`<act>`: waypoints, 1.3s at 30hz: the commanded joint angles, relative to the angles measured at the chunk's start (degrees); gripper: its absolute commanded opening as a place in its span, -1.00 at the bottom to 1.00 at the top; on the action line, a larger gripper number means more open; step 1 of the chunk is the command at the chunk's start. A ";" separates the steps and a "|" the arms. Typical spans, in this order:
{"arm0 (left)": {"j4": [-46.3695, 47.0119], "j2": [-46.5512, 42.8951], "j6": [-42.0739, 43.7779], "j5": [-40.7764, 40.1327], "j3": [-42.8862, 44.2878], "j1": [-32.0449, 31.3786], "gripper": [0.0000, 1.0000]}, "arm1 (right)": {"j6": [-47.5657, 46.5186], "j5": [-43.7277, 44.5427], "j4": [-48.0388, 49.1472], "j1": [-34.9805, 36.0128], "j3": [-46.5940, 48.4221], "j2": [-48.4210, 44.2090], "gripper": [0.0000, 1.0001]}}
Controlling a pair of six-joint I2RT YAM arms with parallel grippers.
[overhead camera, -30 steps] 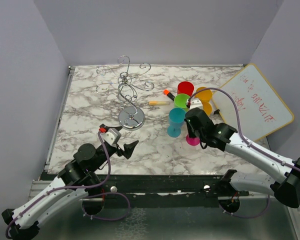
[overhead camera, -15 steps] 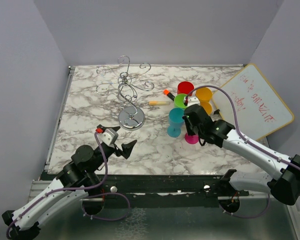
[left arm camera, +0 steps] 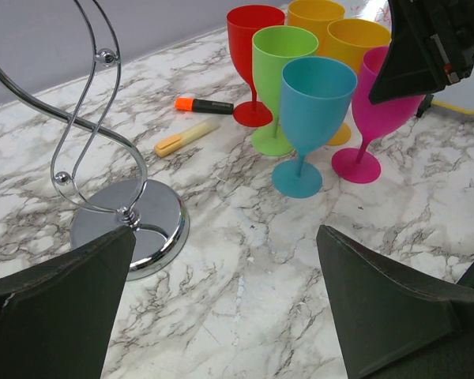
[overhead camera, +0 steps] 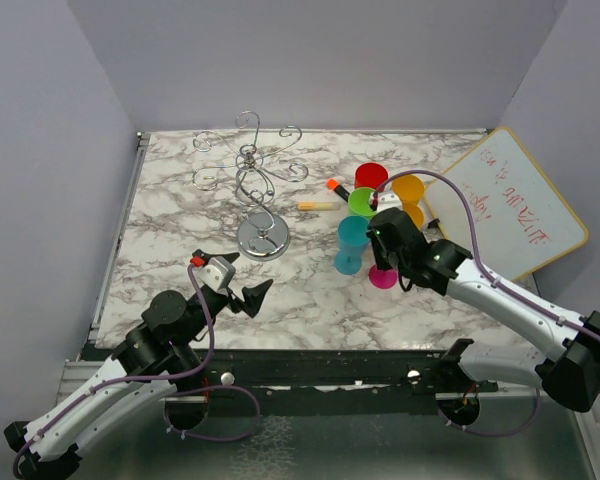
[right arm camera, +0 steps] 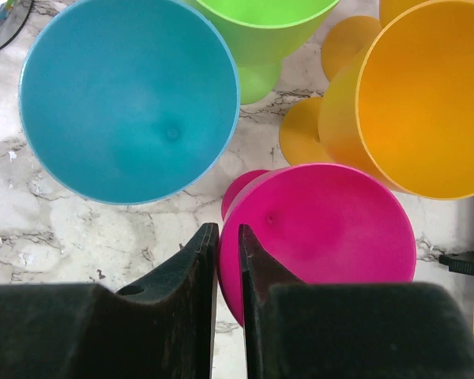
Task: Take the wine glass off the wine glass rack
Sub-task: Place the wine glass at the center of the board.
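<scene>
Top view: your wine glass rack (overhead camera: pixel 250 172) stands in the upper left part of the marble worktop (overhead camera: pixel 310 300), with its round mirror base (overhead camera: pixel 262 238) nearest the arms. The glasses are grouped right of centre, all upright on the worktop: red (overhead camera: pixel 370 177), green (overhead camera: pixel 363 202), two orange glasses (overhead camera: pixel 408 188) and blue (overhead camera: pixel 353 232). The pink wine glass (overhead camera: pixel 384 278) shows only its foot. Your right hand (overhead camera: pixel 388 246) hangs straight over it and hides the bowl. Your left hand (overhead camera: pixel 250 272) sits low left of centre with its jaws spread wide and nothing between them. A whiteboard (overhead camera: pixel 515 205) leans at the right edge. An orange-capped marker (overhead camera: pixel 338 187) and a yellow highlighter (overhead camera: pixel 317 205) lie between rack and glasses.

Left wrist view: you see the rack's twisted stem (left arm camera: pixel 103 118) and base at the left. The two fingers (left arm camera: pixel 55 316) fill the bottom corners, far apart, with bare worktop between them. The glass cluster is in the upper right, and the right hand sits on the pink glass's rim.

Right wrist view: you look down into the blue bowl (right arm camera: pixel 130 95) at upper left and the pink bowl (right arm camera: pixel 324 229) at lower centre. The fingers (right arm camera: pixel 182 276) stand a narrow slit apart, at the pink glass's left rim. You cannot tell whether they pinch it.
</scene>
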 commanded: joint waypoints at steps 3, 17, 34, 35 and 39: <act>-0.27 0.07 -0.14 0.17 1.38 0.05 0.98 | 1.00 0.93 -2.04 -0.19 2.59 -1.53 -0.58; -1.75 0.85 -0.14 0.67 2.20 0.05 0.98 | -0.02 0.05 -1.24 -0.19 3.65 -3.81 -0.57; -10.14 5.46 -15.07 -8.44 11.59 0.05 0.98 | -2.17 -3.92 0.98 -0.19 6.74 -11.73 -0.38; -10.79 7.08 -15.16 -7.24 13.29 0.05 0.98 | -2.13 -3.99 1.17 -0.19 6.88 -12.05 -0.38; -14.11 14.39 -12.35 -5.05 18.80 0.05 0.98 | -1.65 -3.39 2.75 -0.18 6.95 -13.58 -0.29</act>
